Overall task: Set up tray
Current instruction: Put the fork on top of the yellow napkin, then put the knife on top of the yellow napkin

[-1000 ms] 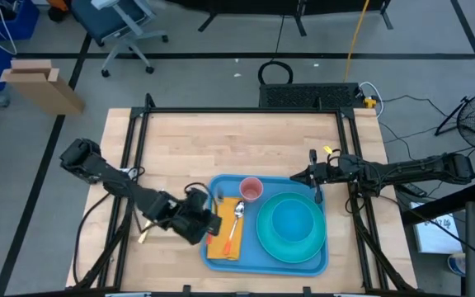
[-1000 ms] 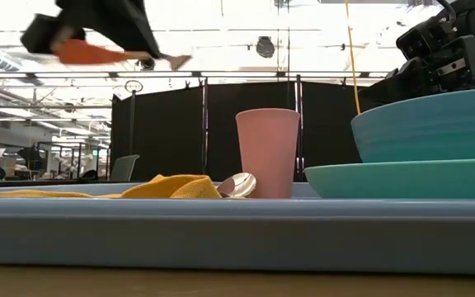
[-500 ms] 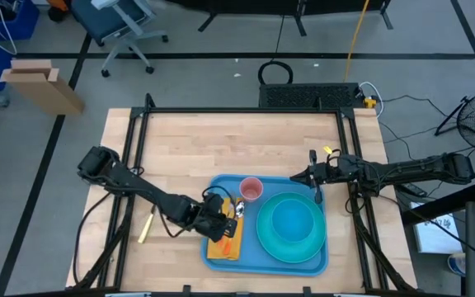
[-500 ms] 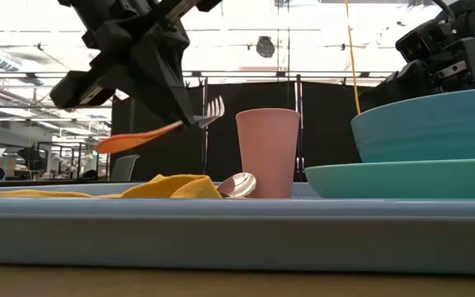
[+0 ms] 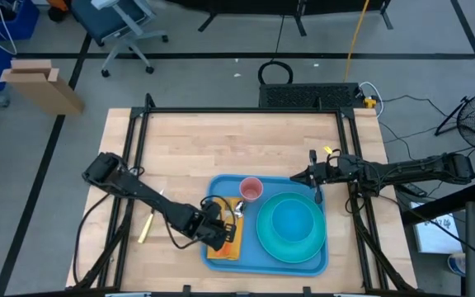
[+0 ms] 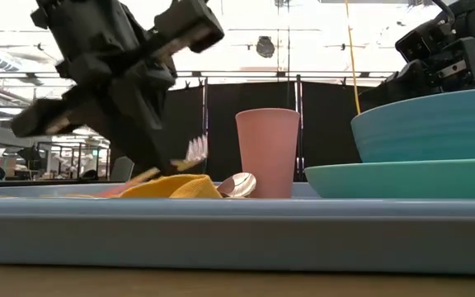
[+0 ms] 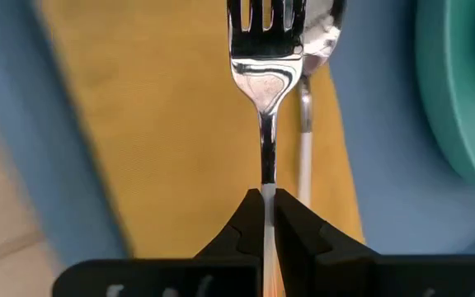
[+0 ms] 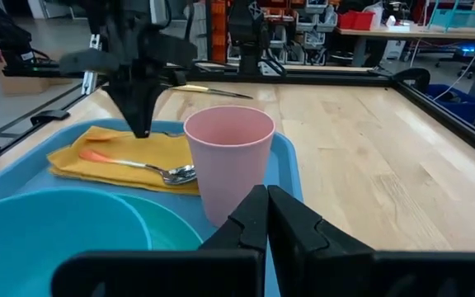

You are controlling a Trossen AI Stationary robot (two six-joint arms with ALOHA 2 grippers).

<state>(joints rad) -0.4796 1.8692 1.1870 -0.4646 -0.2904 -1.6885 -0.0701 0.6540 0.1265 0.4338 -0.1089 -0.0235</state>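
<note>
The blue tray (image 5: pixel 264 266) lies near the table's front edge. On it are a yellow napkin (image 5: pixel 231 249) with an orange-handled spoon (image 7: pixel 304 157), a pink cup (image 5: pixel 251 190), and a turquoise plate (image 5: pixel 291 247) carrying a turquoise bowl (image 5: pixel 290 223). My left gripper (image 5: pixel 219 231) is low over the napkin, shut on an orange-handled fork (image 7: pixel 265 74) beside the spoon. My right gripper (image 5: pixel 314 178) waits shut at the tray's far right corner, behind the plate. My left gripper pinches the fork between its two fingers where the metal neck meets the orange handle (image 7: pixel 267 205). The fork runs across the fingers, tines (image 6: pixel 196 148) pointing toward the tray's far side. The fingers slant down from the table's left. The fork is just over the napkin (image 6: pixel 171 186); whether it touches, I cannot tell.
A yellow-handled utensil (image 5: pixel 146 228) lies on the bare wood left of the tray. A black frame (image 5: pixel 237 111) runs around the table. The plate and bowl fill the tray's right half. Bare wood stretches from the tray toward the far edge.
My left gripper has carried the fork from the tray's left edge rightward over the napkin, then down from well above the tray to just above the napkin beside the spoon. The fork has stayed in the shut fingers.
</note>
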